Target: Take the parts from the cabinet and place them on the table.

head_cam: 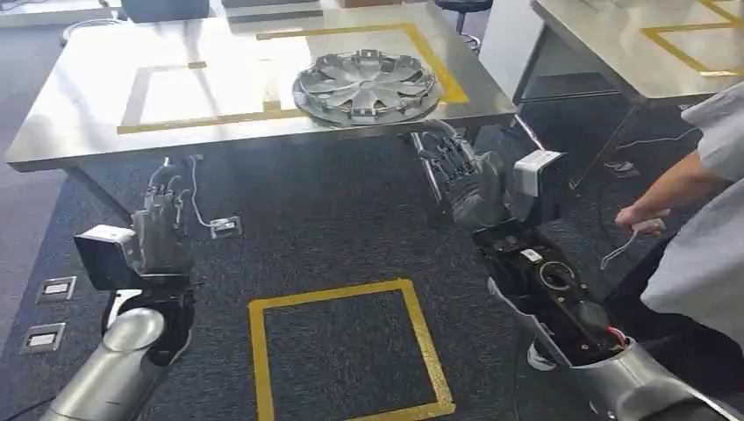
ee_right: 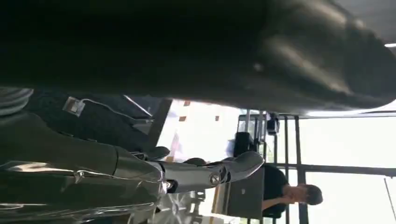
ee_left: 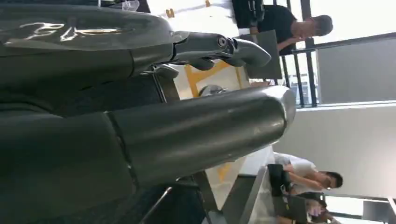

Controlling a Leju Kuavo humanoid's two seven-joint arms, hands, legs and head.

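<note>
A silver hubcap point(head_cam: 367, 86) lies flat on the steel table point(head_cam: 105, 105), near its front right edge and partly on the yellow tape outline. My right hand point(head_cam: 465, 180) is just below and in front of that edge, fingers stretched up toward the hubcap's rim, holding nothing. My left hand point(head_cam: 162, 224) hangs lower on the left, over the dark carpet, with its fingers spread and empty. In the left wrist view the thick thumb point(ee_left: 187, 135) and the darker fingers point(ee_left: 219, 46) stand apart. The right wrist view shows extended fingers point(ee_right: 210, 175) with nothing in them.
A person point(head_cam: 702, 228) stands close at the right, their hand point(head_cam: 640, 217) holding a thin tool beside my right arm. A yellow tape square point(head_cam: 342, 351) marks the carpet. Floor sockets point(head_cam: 54, 288) sit at the left. A second table point(head_cam: 632, 44) stands at the back right.
</note>
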